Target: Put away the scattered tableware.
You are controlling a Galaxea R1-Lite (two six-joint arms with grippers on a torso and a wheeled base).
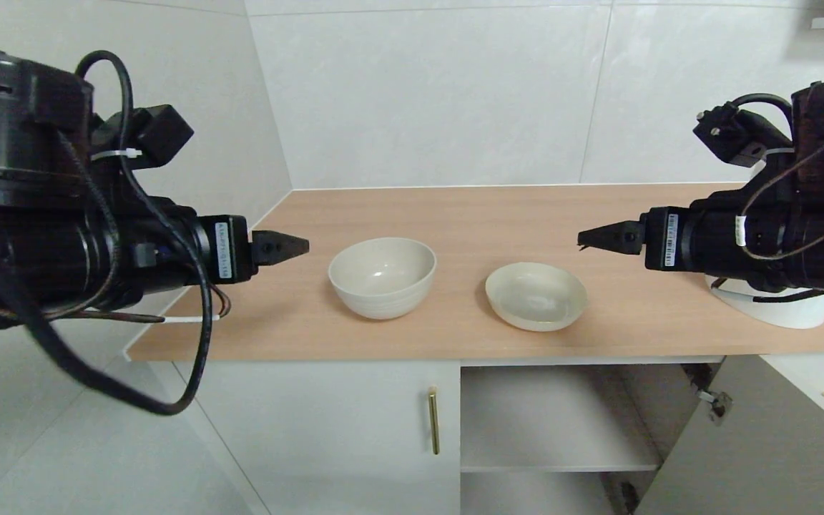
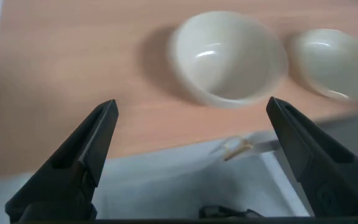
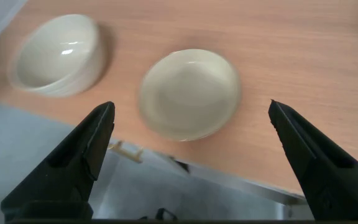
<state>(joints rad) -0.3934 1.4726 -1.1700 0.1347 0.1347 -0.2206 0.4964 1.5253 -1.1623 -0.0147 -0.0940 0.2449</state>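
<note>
Head view: two cream pieces of tableware sit upright near the front edge of the wooden countertop (image 1: 498, 214), a deep bowl (image 1: 382, 277) left of centre and a shallow dish (image 1: 536, 295) just beside it to the right, not touching. The left gripper (image 1: 296, 247) hangs near the countertop's left edge and the right gripper (image 1: 589, 238) toward its right edge. Both sets of fingers (image 2: 89, 152) (image 3: 86, 152) are spread wide, holding nothing. Below the dish an open cabinet (image 1: 548, 429) adjoins a closed door (image 1: 340, 429) with a brass handle (image 1: 433, 420).
</note>
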